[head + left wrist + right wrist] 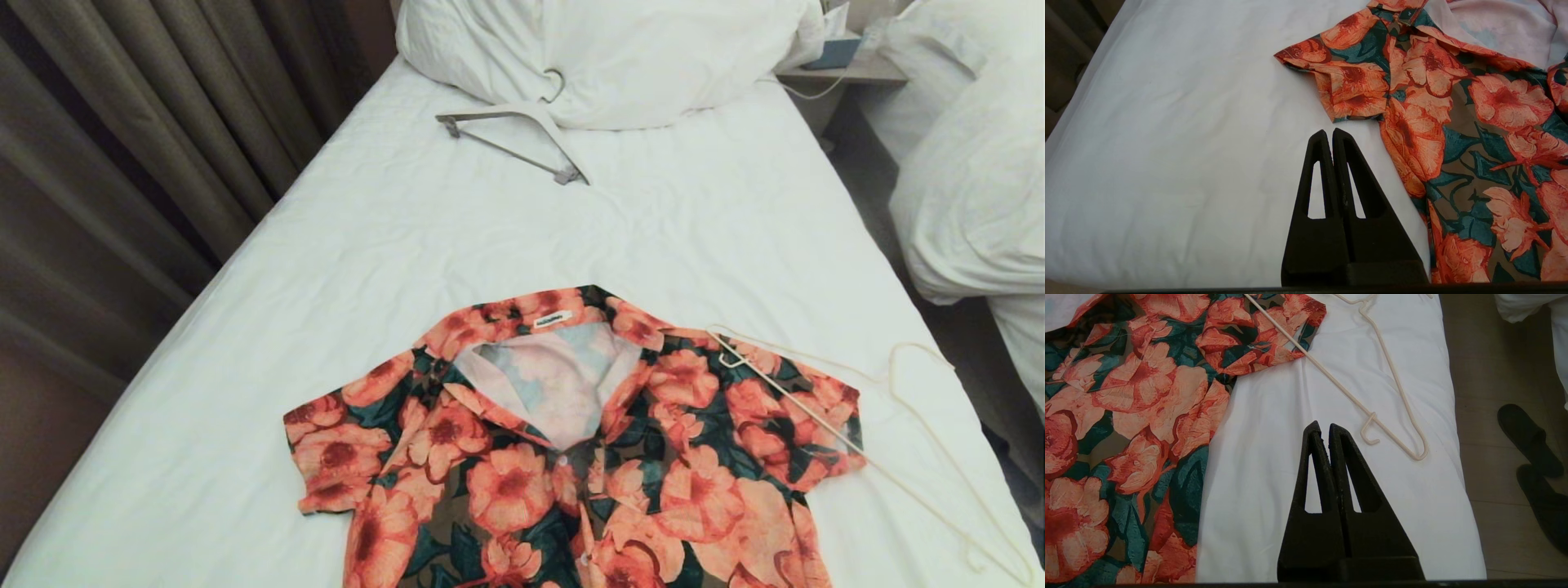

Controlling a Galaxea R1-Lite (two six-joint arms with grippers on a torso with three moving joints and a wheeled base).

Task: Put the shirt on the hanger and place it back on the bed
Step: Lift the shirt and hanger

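The shirt [571, 457] lies flat and face up on the bed [326, 269], collar open so the pale inside and the small white neck label [553, 319] show. The hanger [824, 408], thin and cream-white, lies with one end resting across the shirt's right sleeve and shoulder; the rest of it runs out over the bare sheet toward the bed's right edge. Well beyond the hanger's far end, a thicker white hanger with a grey bar [514, 139] lies on the sheet, its hook touching the white pillow heap [604, 57]. Curtains [147, 139] hang along the left.
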